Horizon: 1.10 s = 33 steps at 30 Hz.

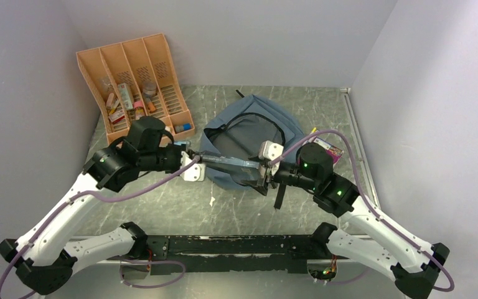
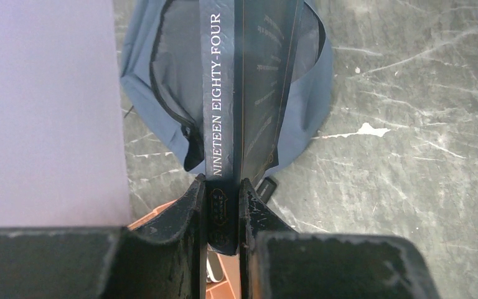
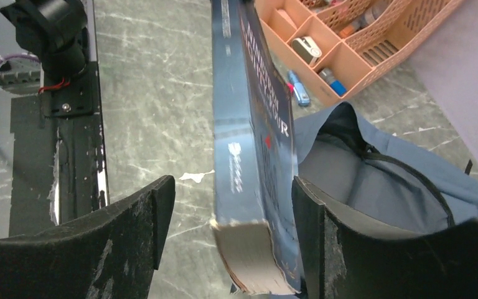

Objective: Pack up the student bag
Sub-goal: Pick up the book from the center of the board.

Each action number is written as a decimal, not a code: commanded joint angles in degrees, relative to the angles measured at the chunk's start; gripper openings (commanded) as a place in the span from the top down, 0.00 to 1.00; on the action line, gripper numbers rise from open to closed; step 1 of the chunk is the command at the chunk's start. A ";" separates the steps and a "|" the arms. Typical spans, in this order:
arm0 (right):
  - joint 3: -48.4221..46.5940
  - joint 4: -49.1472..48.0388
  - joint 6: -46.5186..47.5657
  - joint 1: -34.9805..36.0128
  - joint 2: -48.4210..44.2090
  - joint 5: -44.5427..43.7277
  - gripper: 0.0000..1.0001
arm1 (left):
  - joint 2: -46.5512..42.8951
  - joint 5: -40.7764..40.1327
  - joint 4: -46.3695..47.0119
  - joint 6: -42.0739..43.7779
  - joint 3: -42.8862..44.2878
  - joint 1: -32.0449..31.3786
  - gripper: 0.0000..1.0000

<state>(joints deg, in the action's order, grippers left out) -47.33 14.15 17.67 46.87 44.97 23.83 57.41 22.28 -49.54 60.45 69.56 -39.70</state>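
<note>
The student bag (image 1: pixel 255 124) is a grey-blue backpack lying at the table's middle, its mouth open toward the arms. My left gripper (image 1: pixel 194 165) is shut on the spine end of a dark blue book (image 1: pixel 227 163), "Nineteen Eighty-Four", and holds it level over the bag's near edge. In the left wrist view the gripper (image 2: pixel 223 187) clamps the book (image 2: pixel 221 93) with the bag (image 2: pixel 162 93) below it. My right gripper (image 1: pixel 264 167) is open. In the right wrist view its jaws (image 3: pixel 233 187) straddle the book's page end (image 3: pixel 249 143), beside the bag (image 3: pixel 373 180).
An orange slotted organizer (image 1: pixel 134 81) with several small items stands at the back left and also shows in the right wrist view (image 3: pixel 348 56). A pink packet (image 1: pixel 328 148) lies right of the bag. A black strap (image 1: pixel 280 194) hangs near the right gripper. Grey walls enclose three sides.
</note>
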 commanded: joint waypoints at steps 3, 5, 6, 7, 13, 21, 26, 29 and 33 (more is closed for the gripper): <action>2.56 -4.21 -0.55 -0.11 0.36 1.69 0.42 | -3.79 6.14 5.88 0.21 0.87 -0.45 0.95; 2.79 -6.76 -1.39 -0.11 1.15 2.05 0.55 | -3.46 6.53 6.07 -0.03 0.89 -0.44 0.95; 2.96 -8.22 -2.05 -0.11 1.43 2.24 0.59 | -3.18 6.87 5.92 -0.11 1.06 -0.48 0.95; 3.17 -9.39 -2.81 -0.11 1.70 2.33 0.63 | -2.97 7.41 5.79 -0.07 1.14 -0.44 0.95; 2.93 -11.20 -3.22 -0.11 0.43 -4.75 1.00 | -2.77 10.87 8.09 -4.81 1.98 -0.47 0.83; 4.44 -12.82 1.32 -0.21 -8.98 -6.64 1.00 | -14.05 15.15 26.94 -18.54 -10.40 -0.44 0.02; -0.21 -9.80 2.26 -0.22 -8.64 0.28 1.00 | -21.11 11.86 47.59 -32.28 -18.79 -0.46 0.03; -2.61 -9.07 3.72 -0.19 -8.68 4.26 1.00 | -23.21 9.49 58.57 -38.29 -22.74 -0.46 0.03; -7.00 -6.55 5.05 -0.18 -7.48 7.56 1.00 | -23.09 14.03 60.54 -41.57 -23.15 -0.46 0.02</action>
<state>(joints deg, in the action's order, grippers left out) -47.94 11.70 20.29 46.57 37.93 25.82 34.22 32.56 -0.25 25.96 46.59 -39.90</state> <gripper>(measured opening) 0.205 0.974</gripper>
